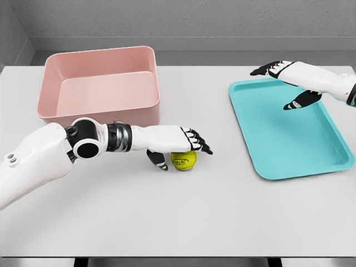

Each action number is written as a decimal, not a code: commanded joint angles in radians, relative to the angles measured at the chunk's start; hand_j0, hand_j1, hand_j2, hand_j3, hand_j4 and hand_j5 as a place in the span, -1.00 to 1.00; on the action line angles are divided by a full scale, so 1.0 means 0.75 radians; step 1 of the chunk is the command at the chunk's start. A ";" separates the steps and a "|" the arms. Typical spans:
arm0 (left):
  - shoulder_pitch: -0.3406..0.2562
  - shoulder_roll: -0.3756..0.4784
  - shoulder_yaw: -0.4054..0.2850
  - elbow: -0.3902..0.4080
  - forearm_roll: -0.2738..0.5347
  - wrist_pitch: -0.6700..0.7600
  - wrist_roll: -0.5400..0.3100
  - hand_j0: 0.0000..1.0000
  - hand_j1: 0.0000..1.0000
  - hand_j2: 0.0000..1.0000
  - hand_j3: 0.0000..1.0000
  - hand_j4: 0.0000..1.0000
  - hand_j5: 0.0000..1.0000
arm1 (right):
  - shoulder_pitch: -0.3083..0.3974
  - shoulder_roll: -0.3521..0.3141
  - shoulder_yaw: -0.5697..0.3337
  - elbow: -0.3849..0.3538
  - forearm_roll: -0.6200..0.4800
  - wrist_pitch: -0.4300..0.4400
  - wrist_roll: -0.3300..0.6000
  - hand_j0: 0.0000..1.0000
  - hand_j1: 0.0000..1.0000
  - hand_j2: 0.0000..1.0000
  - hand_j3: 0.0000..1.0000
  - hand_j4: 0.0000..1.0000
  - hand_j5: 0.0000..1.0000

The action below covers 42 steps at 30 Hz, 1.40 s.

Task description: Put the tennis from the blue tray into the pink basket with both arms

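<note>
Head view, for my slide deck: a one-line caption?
Left hand over tennis ball on table between pink basket and blue tray.

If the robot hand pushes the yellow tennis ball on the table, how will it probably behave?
The round yellow-green tennis ball would likely roll away on the smooth flat white table. It probably is light. The left robot hand, above it, may nudge it sideways.
</note>
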 commanded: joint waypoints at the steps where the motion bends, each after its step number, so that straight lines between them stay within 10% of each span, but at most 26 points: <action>1: 0.000 -0.002 0.000 0.000 0.006 -0.001 0.001 0.98 0.98 0.98 0.98 0.98 0.98 | 0.000 -0.001 0.001 -0.004 -0.009 0.002 -0.001 1.00 1.00 1.00 1.00 1.00 1.00; 10: 0.018 -0.002 0.002 -0.002 0.000 -0.003 0.001 0.22 0.22 0.22 0.22 0.22 0.22 | 0.000 -0.001 0.001 -0.004 -0.009 0.002 -0.001 1.00 1.00 1.00 1.00 1.00 1.00; 42: 0.008 0.135 0.152 -0.170 0.063 -0.024 -0.001 0.13 0.13 0.13 0.13 0.13 0.13 | 0.000 -0.003 0.001 -0.004 -0.009 0.002 -0.003 1.00 1.00 1.00 1.00 1.00 1.00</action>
